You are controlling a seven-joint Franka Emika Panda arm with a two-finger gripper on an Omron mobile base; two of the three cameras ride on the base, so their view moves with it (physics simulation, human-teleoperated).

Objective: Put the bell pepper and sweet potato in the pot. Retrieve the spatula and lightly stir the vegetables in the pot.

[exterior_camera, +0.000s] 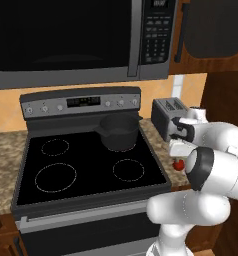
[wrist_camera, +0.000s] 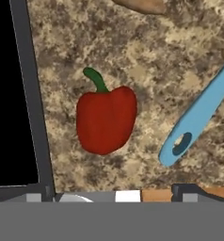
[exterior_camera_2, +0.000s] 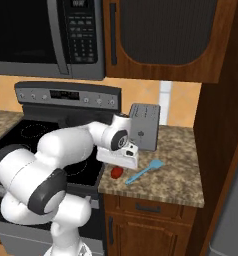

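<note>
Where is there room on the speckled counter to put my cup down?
The granite counter is bare right of the light-blue spatula, toward the wooden wall. It is crowded near the stove edge: red bell pepper, the open gripper above it, grey toaster behind.

Bell pepper [wrist_camera: 106, 123]: red, green stem, lay on the table.
Spatula [exterior_camera_2: 144, 171]: light blue, flat beside it.
Pot [exterior_camera: 119, 131]: dark, upright on stove.

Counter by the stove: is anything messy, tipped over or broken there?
Nothing stands out. The pepper lies on its side on the counter, whole, next to the stove. The spatula lies flat beside it, not touching. The pot sits upright on a back burner. No spills anywhere.
</note>
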